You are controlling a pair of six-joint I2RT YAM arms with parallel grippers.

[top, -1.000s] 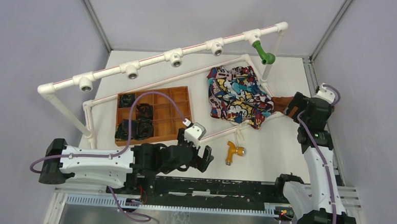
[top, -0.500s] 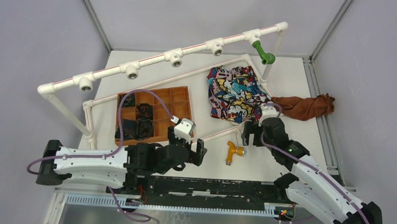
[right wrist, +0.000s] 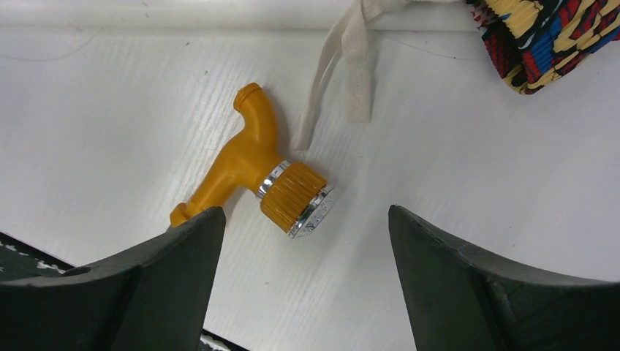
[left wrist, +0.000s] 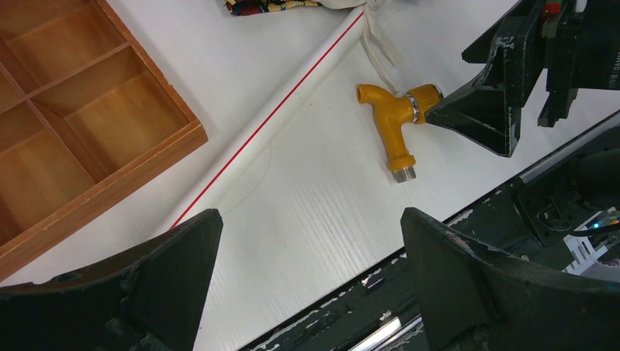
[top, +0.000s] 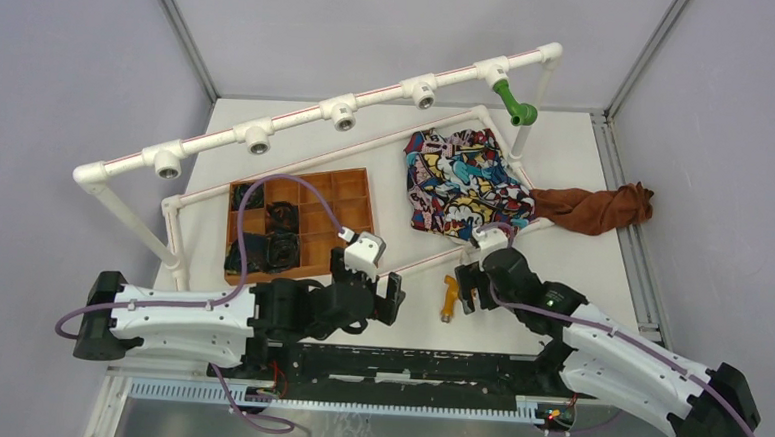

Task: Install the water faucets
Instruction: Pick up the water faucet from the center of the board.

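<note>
Orange-yellow faucet (right wrist: 252, 168) lies beneath the wide-spread right end effector (right wrist: 303, 219).

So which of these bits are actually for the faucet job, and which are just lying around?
For the job: orange-yellow faucet, green faucet, white pipe rack with threaded fittings.
Lying about: patterned cloth, brown cloth, wooden tray.

Top cam sits high behind the arm bases, looking down over the whole counter (top: 577, 153). Both wrist cams hang close above it, peering down past their own fingers (left wrist: 131, 292) (right wrist: 110, 292). All three catch the orange-yellow faucet (top: 449, 297) (left wrist: 395, 128) (right wrist: 252, 164).
</note>
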